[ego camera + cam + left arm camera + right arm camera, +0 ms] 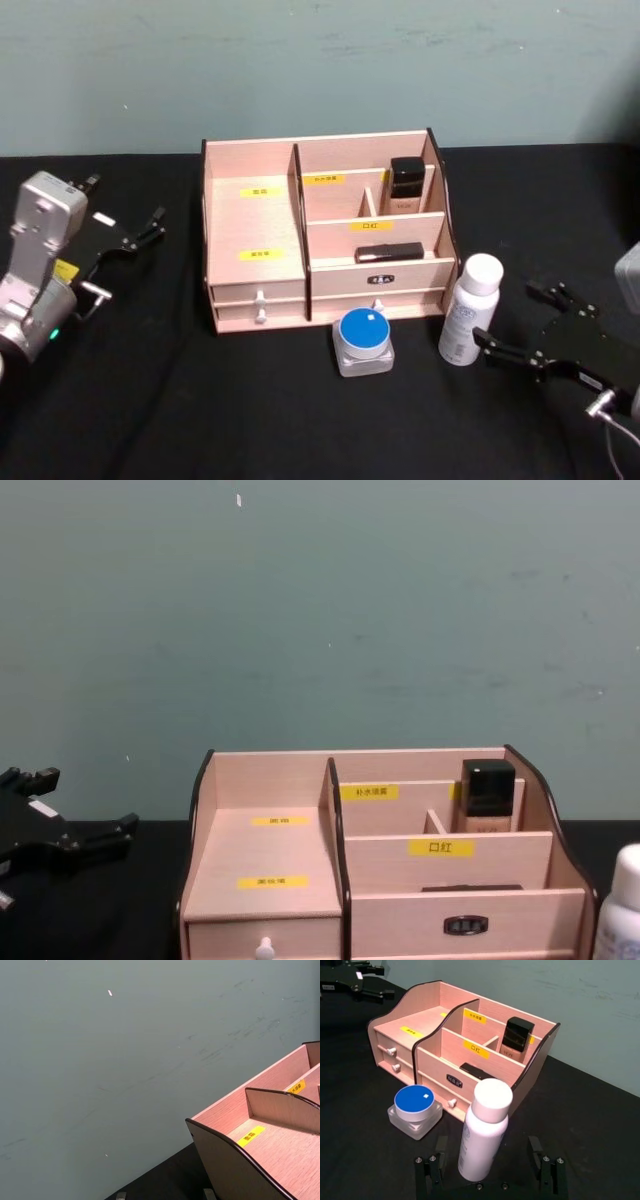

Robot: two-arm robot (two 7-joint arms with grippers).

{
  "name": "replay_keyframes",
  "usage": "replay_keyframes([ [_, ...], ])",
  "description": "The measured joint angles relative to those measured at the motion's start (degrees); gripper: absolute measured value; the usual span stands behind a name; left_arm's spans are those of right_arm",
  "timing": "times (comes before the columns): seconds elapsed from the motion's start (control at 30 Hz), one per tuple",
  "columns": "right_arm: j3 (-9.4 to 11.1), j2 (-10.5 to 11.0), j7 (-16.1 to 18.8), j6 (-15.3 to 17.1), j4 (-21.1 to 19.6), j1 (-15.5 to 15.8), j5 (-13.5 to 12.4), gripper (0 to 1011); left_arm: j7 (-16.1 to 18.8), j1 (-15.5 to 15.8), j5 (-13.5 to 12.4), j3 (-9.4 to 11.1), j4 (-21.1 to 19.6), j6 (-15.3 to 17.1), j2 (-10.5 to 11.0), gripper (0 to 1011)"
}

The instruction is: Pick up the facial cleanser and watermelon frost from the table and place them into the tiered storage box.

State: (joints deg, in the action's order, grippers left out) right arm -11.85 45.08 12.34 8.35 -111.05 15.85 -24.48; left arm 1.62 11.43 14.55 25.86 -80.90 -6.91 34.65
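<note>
yellow label [440, 847] "口红" on the tiered storage box [262, 865]

A: Where do the fixed cameras sit?
B: Head view: high, tilted down on the wooden box [255, 215]. Chest view: low, level, near its front.
A: And the wrist cameras?
B: Right: close behind the right gripper [487, 1147], box just ahead. Left: beside the box's end, facing the back wall [100, 1060]. All four views share the box.

One tiered storage box [250, 215], one white bottle [470, 312], one blue-lidded jar [364, 338], one black-capped bottle [406, 185] and one black case [388, 252].
</note>
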Motion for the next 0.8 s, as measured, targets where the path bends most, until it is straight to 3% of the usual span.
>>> replay_keyframes([
  [0.8, -2.92, -7.97, 5.82, 0.03, 8.46, -8.35, 2.6, 1000, 0.0, 0.0, 0.0, 0.0, 0.0, 0.0, 0.0, 1001],
])
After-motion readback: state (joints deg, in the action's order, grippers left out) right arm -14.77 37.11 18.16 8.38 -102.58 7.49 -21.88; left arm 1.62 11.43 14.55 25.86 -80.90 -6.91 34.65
